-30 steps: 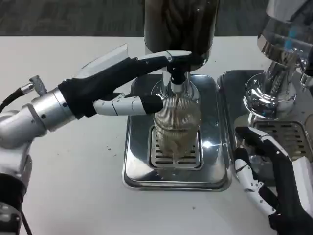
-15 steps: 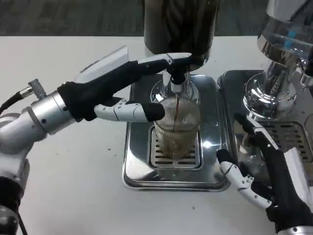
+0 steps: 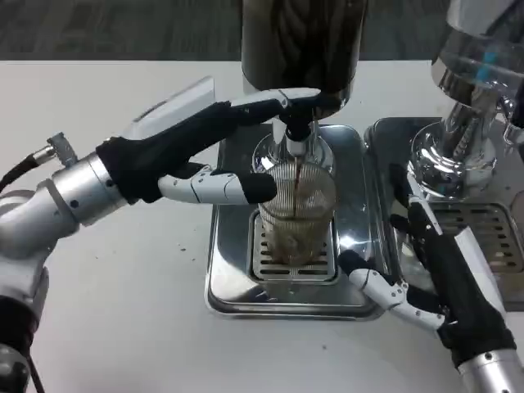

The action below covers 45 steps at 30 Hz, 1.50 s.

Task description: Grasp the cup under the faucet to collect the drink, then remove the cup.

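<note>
A clear ribbed cup [image 3: 296,214] stands upright on the grate of a steel drip tray [image 3: 233,282], directly below the faucet [image 3: 296,139] of a dark drink dispenser [image 3: 303,45]. A thin brown stream runs from the faucet into the cup, and brown drink fills its lower part. My left hand [image 3: 192,151] reaches in from the left: one finger lies along the faucet lever and another touches the cup's left side. My right hand [image 3: 434,274] is open at the tray's right edge, fingers spread toward the cup, holding nothing.
A second dispenser [image 3: 475,90] with a chrome base stands on its own steel tray [image 3: 393,147] at the right, close behind my right hand. White table surface [image 3: 106,311] stretches to the left and front of the trays.
My right hand has risen from the lower right corner and moved left toward the cup. The drink level in the cup has climbed. My left hand has barely shifted.
</note>
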Motion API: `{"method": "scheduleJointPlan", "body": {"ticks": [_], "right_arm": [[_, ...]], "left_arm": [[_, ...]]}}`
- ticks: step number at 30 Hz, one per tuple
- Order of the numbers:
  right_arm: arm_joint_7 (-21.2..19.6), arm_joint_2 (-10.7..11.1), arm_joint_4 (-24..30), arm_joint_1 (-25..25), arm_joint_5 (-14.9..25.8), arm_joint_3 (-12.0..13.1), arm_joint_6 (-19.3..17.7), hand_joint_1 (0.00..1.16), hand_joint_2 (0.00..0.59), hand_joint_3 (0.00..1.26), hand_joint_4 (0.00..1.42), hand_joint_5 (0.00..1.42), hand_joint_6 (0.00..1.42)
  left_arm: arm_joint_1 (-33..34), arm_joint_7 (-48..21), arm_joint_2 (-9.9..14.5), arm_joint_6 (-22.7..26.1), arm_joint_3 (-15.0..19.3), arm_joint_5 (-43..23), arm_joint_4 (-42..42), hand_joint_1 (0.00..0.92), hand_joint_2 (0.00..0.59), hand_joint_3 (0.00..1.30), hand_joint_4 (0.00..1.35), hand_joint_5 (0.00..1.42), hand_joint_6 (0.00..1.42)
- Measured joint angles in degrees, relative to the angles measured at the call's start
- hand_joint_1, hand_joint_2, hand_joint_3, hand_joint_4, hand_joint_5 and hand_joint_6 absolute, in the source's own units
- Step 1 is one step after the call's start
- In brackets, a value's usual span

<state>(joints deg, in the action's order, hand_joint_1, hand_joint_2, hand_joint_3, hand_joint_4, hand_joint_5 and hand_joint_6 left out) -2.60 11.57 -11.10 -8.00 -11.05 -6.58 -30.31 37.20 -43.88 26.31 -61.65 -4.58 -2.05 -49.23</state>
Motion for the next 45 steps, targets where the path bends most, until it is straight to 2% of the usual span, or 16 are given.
{"method": "scheduleJointPlan", "body": {"ticks": [4, 22, 28, 45], "right_arm": [[1.08, -0.26, -2.41, 1.33, 1.34, 0.38, -1.46, 0.66, 0.208, 0.00, 0.00, 0.00, 0.11], [4.20, -2.04, -8.41, 6.33, 2.61, 0.65, -2.80, 0.66, 0.197, 0.00, 0.00, 0.00, 0.10], [5.13, -2.55, -11.11, 9.03, 2.61, 0.42, -3.10, 0.65, 0.202, 0.00, 0.00, 0.00, 0.10], [7.54, -4.02, -15.50, 12.32, 3.47, -0.45, -3.58, 0.64, 0.211, 0.00, 0.00, 0.00, 0.08]], "left_arm": [[0.00, 0.15, 0.18, -0.08, -0.02, 0.04, 0.00, 0.000, 0.094, 0.19, 0.13, 0.18, 0.12], [0.00, 1.29, 2.04, -1.28, -0.86, 0.47, 0.06, 0.000, 0.095, 0.19, 0.14, 0.18, 0.12], [-0.02, 1.32, 2.48, -1.36, -0.91, 0.46, 0.35, 0.000, 0.105, 0.19, 0.14, 0.18, 0.12], [-0.60, 1.52, 3.54, -1.49, -0.94, 0.40, 1.27, 0.000, 0.108, 0.20, 0.15, 0.18, 0.12]]}}
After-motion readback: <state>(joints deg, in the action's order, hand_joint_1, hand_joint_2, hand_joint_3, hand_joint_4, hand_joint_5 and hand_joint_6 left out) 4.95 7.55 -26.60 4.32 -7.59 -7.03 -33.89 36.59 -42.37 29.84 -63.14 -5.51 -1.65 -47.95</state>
